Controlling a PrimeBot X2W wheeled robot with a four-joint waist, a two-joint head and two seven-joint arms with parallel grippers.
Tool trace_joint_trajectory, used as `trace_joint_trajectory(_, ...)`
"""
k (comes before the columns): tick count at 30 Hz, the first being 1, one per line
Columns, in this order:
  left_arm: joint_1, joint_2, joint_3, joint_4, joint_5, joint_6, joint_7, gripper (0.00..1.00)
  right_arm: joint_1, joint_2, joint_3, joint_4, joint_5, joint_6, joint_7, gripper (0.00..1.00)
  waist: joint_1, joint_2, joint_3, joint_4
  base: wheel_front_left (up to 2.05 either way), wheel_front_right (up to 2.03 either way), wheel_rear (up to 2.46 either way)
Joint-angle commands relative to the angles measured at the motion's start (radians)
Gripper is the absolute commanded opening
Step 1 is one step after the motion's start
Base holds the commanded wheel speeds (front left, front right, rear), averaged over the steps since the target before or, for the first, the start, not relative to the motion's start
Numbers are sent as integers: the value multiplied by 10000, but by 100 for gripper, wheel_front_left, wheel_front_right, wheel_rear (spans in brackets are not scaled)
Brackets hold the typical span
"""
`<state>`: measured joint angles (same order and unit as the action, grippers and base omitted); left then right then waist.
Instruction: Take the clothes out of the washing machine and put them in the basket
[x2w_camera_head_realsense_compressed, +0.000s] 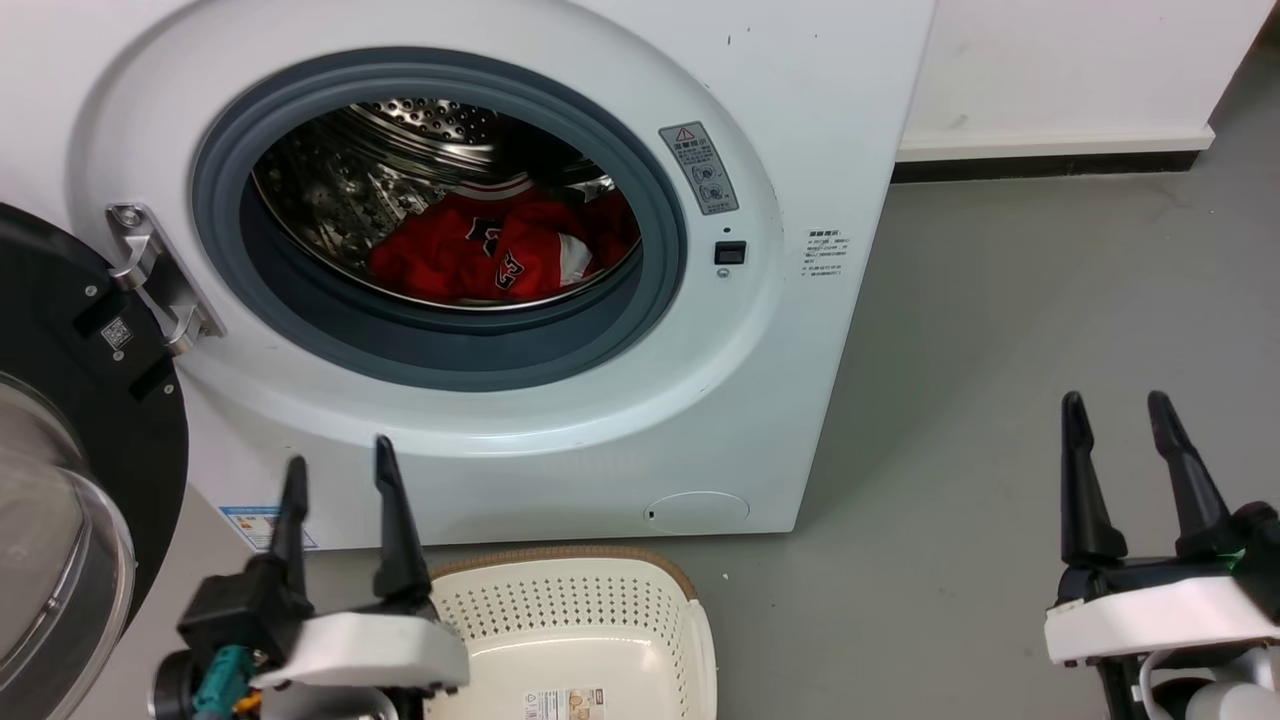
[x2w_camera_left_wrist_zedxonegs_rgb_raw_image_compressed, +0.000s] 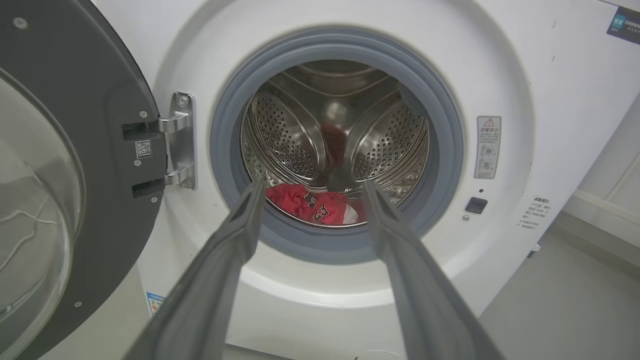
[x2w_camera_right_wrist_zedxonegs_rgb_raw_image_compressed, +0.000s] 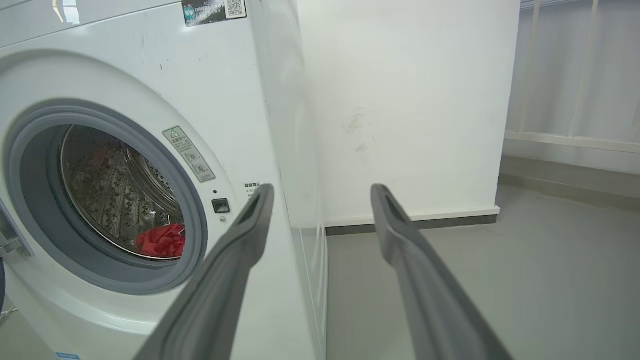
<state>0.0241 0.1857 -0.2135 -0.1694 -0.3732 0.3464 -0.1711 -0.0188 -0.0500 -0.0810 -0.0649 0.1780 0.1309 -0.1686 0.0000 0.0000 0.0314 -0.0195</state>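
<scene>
The white washing machine (x2w_camera_head_realsense_compressed: 800, 120) stands in front of me with its dark glass door (x2w_camera_head_realsense_compressed: 60, 420) swung open to the left. The red clothes (x2w_camera_head_realsense_compressed: 500, 250) lie crumpled on the floor of the steel drum; they also appear as clothes (x2w_camera_left_wrist_zedxonegs_rgb_raw_image_compressed: 312, 205) in the left wrist view and clothes (x2w_camera_right_wrist_zedxonegs_rgb_raw_image_compressed: 162, 241) in the right wrist view. The cream basket (x2w_camera_head_realsense_compressed: 690, 620) sits on the floor just below the porthole. My left gripper (x2w_camera_head_realsense_compressed: 340, 470) is open, low and in front of the machine, left of the basket. My right gripper (x2w_camera_head_realsense_compressed: 1115, 405) is open over the floor, right of the machine.
Grey floor (x2w_camera_head_realsense_compressed: 1000, 330) stretches to the right of the machine, bounded by a white wall with a dark skirting (x2w_camera_head_realsense_compressed: 1050, 165). The open door (x2w_camera_left_wrist_zedxonegs_rgb_raw_image_compressed: 60, 175) juts out on the left. A railing-like white structure (x2w_camera_right_wrist_zedxonegs_rgb_raw_image_compressed: 575, 75) stands further right.
</scene>
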Motion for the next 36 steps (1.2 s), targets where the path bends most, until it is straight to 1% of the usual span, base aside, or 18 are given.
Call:
trace_joint_trajectory(1, 77, 70, -74, -2, 47, -8, -69, 100, 22, -8, 40, -64, -226, -2, -92, 100, 0, 0, -6, -1, 0, 0, 0)
trace_joint_trajectory(4, 116, 60, -110, 380, -127, -446, -145, 100, 118, -8, 69, 136, -350, -2, -160, 100, 0, 0, -21, -9, 0, 0, 0)
trace_joint_trajectory(6, 112, 77, -68, 537, 80, -664, -191, 100, 139, -6, 116, 164, -483, -2, -205, 100, 0, 0, -17, -19, 0, 0, 0)
trace_joint_trajectory(8, 93, 94, -54, 599, 367, -790, -230, 100, 180, -6, 147, 224, -604, -2, -255, 100, 0, 0, -6, -24, 0, 0, 0)
trace_joint_trajectory(15, 209, 120, -78, 703, 1202, -979, -384, 100, 229, -5, 282, 243, -1138, -2, -403, 100, 0, 0, 5, -59, 0, 0, 0)
trace_joint_trajectory(19, 254, 142, -175, 734, 1674, -843, -469, 100, 298, -4, 331, 187, -1606, -2, -483, 100, 0, 0, -10, -81, 0, 0, 0)
trace_joint_trajectory(24, 329, 11, -136, 555, 1749, -1036, -567, 100, 366, -4, 310, 187, -1732, -3, -588, 100, 0, 0, -12, -96, 0, 0, 0)
trace_joint_trajectory(28, 478, -193, 55, 303, 1757, -1655, -644, 100, 424, -5, 274, 443, -1232, -4, -671, 100, 0, 0, -28, -102, 0, 0, 0)
trace_joint_trajectory(34, 681, -505, 659, 311, 2260, -2331, -753, 100, 442, -1, 193, 538, -1370, -4, -787, 100, 0, 0, -20, -129, 0, 0, 0)
trace_joint_trajectory(36, 718, -561, 805, 427, 2526, -2471, -802, 100, 444, 0, 188, 589, -1314, -4, -803, 100, 0, 0, -3, -147, 0, 0, 0)
